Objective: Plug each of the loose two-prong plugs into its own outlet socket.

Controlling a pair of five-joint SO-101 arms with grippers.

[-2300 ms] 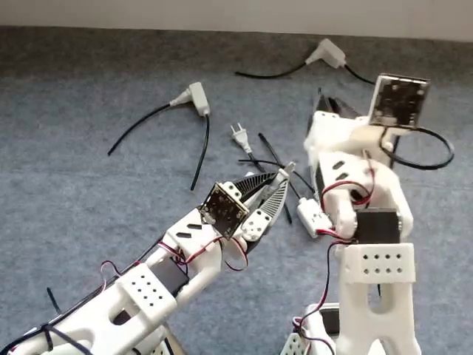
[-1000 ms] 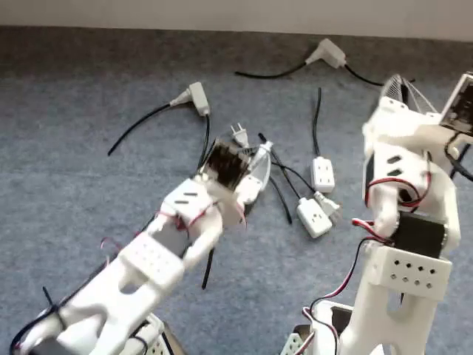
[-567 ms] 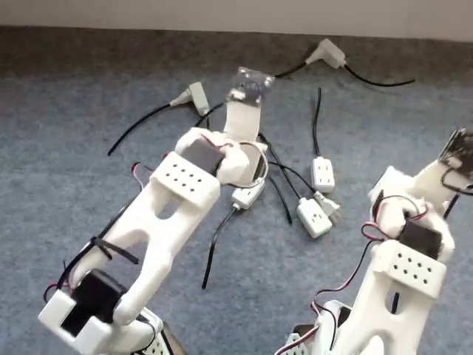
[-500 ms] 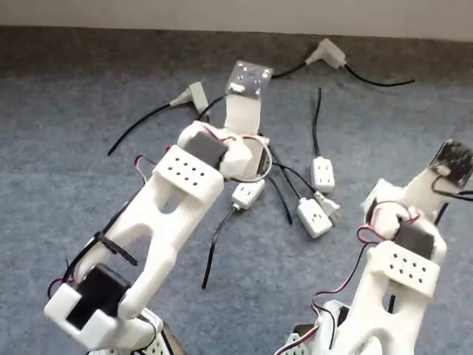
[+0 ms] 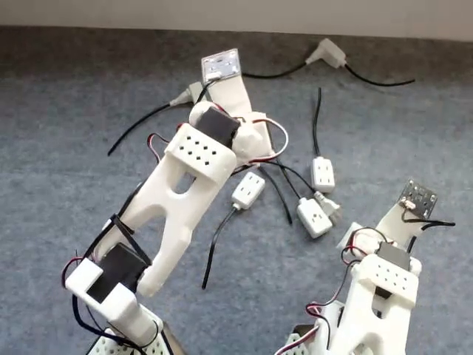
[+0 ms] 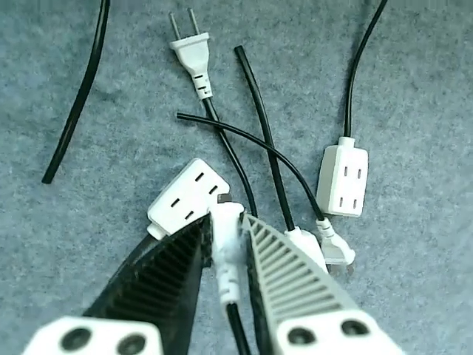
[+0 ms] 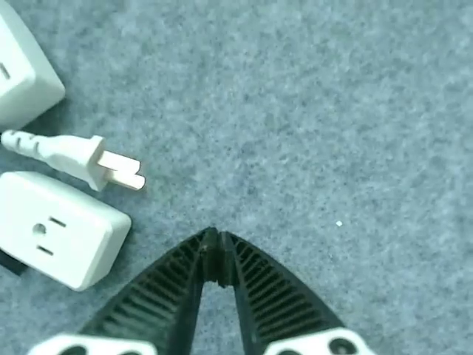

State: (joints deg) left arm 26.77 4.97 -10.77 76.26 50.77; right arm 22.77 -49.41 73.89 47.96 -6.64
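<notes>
Since the plug (image 6: 225,240) is pinched in the left jaws, tip still held well higher than a socket (image 6: 186,194) lying free on the grey surface (image 6: 111,148), we flag risks. Prongs hidden, maybe off the slots. Socket may skid under a push. Crossed cords (image 6: 256,111) could drag. Right jaws clenched on nothing, near a loose plug (image 7: 85,159).

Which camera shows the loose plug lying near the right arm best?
The right wrist view. There the plug lies close up beside a socket, and both prongs show plainly. In the high view the plug is tiny. In the left wrist view the plug is farther off and smaller.
</notes>
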